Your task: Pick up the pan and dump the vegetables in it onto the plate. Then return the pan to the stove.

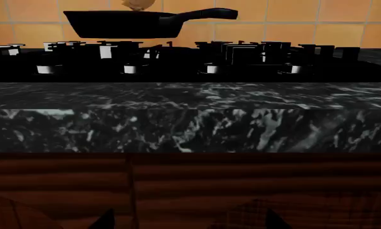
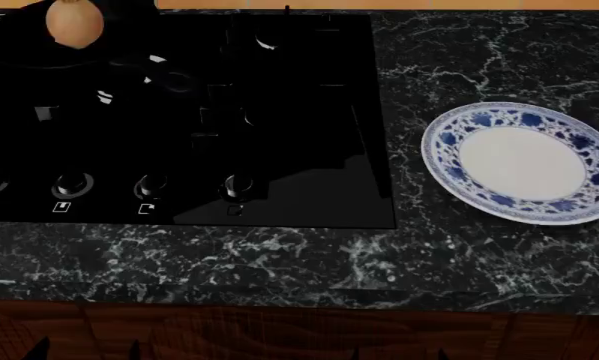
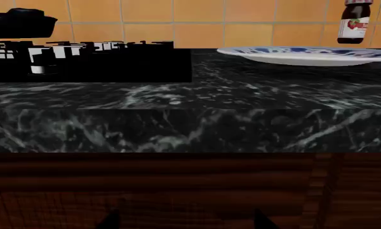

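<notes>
The black pan sits on the stove at its far left, its long handle pointing toward the stove's middle. The tan-brown onion lies in the pan. The blue-rimmed white plate lies empty on the counter to the right of the stove. In the left wrist view the pan and the onion's top show beyond the stove. My left gripper and right gripper are open and empty, low before the cabinet front. The right wrist view shows the plate.
A dark marble counter carries the stove and plate; its front edge overhangs a wooden cabinet. A red-labelled jar stands behind the plate against the orange tiled wall. A row of knobs lines the stove's front.
</notes>
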{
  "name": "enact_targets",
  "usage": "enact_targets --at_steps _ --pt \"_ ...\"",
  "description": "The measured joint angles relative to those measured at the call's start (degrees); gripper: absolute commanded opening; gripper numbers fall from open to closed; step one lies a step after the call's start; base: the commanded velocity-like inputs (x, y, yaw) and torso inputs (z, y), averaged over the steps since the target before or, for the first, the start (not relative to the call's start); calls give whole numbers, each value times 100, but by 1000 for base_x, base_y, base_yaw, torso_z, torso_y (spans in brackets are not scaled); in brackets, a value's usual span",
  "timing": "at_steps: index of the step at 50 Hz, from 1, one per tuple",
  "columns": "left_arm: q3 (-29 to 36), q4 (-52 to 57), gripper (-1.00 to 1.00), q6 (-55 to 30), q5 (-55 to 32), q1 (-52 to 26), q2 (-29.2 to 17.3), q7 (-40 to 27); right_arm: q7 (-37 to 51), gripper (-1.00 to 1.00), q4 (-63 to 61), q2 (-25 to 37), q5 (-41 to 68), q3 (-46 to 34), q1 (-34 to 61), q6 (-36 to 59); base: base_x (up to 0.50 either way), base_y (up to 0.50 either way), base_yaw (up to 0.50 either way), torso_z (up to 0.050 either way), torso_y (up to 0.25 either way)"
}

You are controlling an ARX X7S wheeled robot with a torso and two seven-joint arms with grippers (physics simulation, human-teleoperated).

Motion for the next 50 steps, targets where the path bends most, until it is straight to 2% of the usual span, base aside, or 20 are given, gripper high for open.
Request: enact_targets --at_steps 19,33,39,50 --pt "362 -59 100 76 56 -46 -239 -288 232 100 6 214 231 -261 37 42 0 0 0 0 0" --pt "633 272 100 460 -40 191 -466 -280 363 100 -108 367 361 -456 -6 17 0 0 0 47 52" --pt "633 968 100 162 -182 405 -618 -270 470 100 -564 463 350 -502 -124 241 0 0 0 49 57" --pt "582 2935 100 -1139 -341 660 -1005 -281 577 100 -1954 748 333 -576 -267 1262 0 0 0 49 59"
